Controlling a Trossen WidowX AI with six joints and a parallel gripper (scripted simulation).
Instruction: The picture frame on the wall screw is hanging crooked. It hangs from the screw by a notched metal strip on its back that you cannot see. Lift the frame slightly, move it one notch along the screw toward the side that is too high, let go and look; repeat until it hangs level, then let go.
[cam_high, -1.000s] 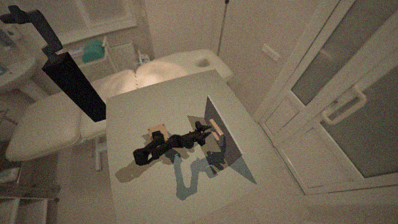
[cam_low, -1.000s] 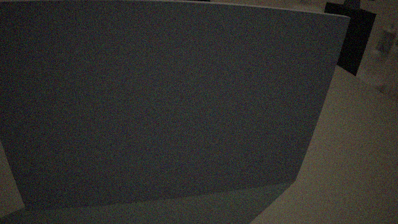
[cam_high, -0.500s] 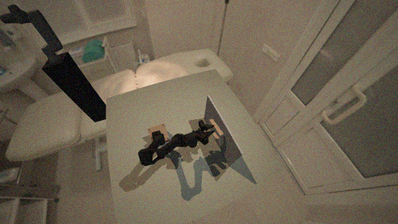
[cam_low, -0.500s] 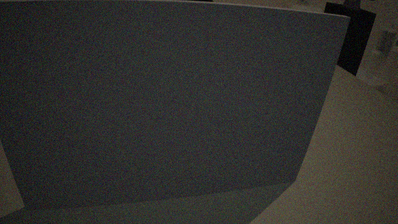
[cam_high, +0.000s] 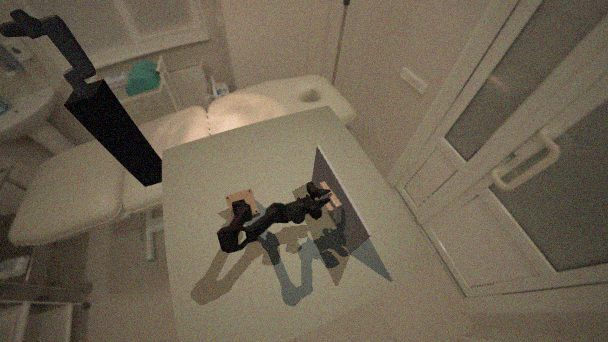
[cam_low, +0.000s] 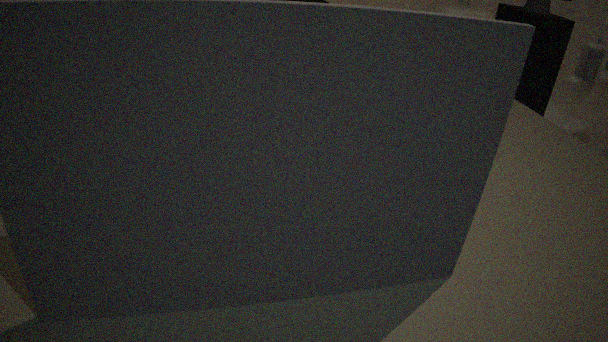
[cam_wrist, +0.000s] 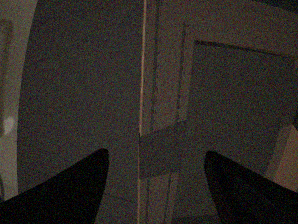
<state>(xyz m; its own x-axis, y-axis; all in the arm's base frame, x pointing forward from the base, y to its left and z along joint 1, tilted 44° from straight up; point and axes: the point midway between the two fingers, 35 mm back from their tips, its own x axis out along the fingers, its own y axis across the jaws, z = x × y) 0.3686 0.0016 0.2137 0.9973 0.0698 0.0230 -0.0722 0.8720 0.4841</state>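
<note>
The picture frame (cam_high: 336, 199) (cam_wrist: 165, 90) hangs on the dark upright panel (cam_high: 344, 217) (cam_low: 250, 150) (cam_wrist: 75, 90). In the wrist view one bar of it runs nearly upright in the picture, with a dark shadow band across it; another bar shows lit orange at the right edge. My gripper (cam_high: 329, 195) (cam_wrist: 156, 151) is open, close in front of the frame, with its fingertips on either side of the near bar in the wrist view. Contact cannot be told. Screw and notched strip are hidden. The frame's tilt is too dim and small to judge. The exterior camera sees only the panel's back.
The panel stands on the pale table top (cam_high: 225, 160) (cam_low: 540, 215). The arm's base sits by a light wooden plate (cam_high: 246, 195) on the table. A tall black block (cam_high: 117, 132) (cam_low: 547, 60) with a dark arm-like part on top stands beyond the table's left edge.
</note>
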